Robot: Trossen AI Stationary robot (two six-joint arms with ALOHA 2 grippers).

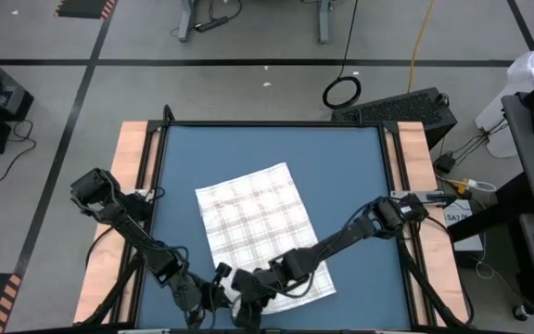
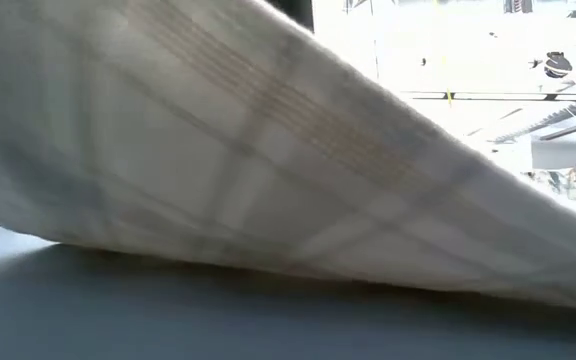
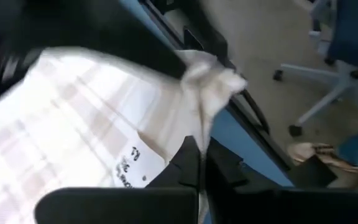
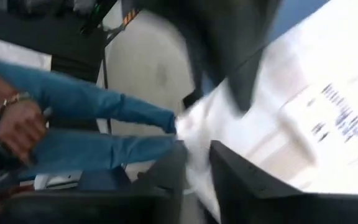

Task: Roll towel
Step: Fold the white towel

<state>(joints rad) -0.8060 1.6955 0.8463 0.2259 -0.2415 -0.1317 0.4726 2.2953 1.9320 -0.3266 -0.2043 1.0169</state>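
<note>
Two dark robot arms meet at the near edge of a blue table. The left gripper (image 3: 199,168) has its fingers pressed together on a bunched corner of the thin white cloth towel with faint grey-beige plaid lines (image 1: 258,223), the fabric rising in a crumpled peak just beyond the fingertips. Close beside it, the right gripper (image 4: 194,165) stands at the same near hem with a fold of white cloth between its slightly parted fingers; whether it is truly gripping cannot be told.

The towel lies skewed across the middle of the blue tabletop (image 1: 341,158), its far corners flat and its near edge lifted, as the table-height camera shows: cloth fills that view, arching up off the surface. A small printed label (image 3: 128,169) sits near the pinched corner. Bare blue surface stays open on the far side and to both sides of the cloth, out to the pale wooden side rails (image 1: 130,158).

Beyond the table lies grey floor marked with dark tape lines, with a coiled black cable (image 1: 341,91) on it. A seated person in blue trousers (image 4: 92,118) appears past the near edge, one hand (image 4: 18,127) resting at the lap.
</note>
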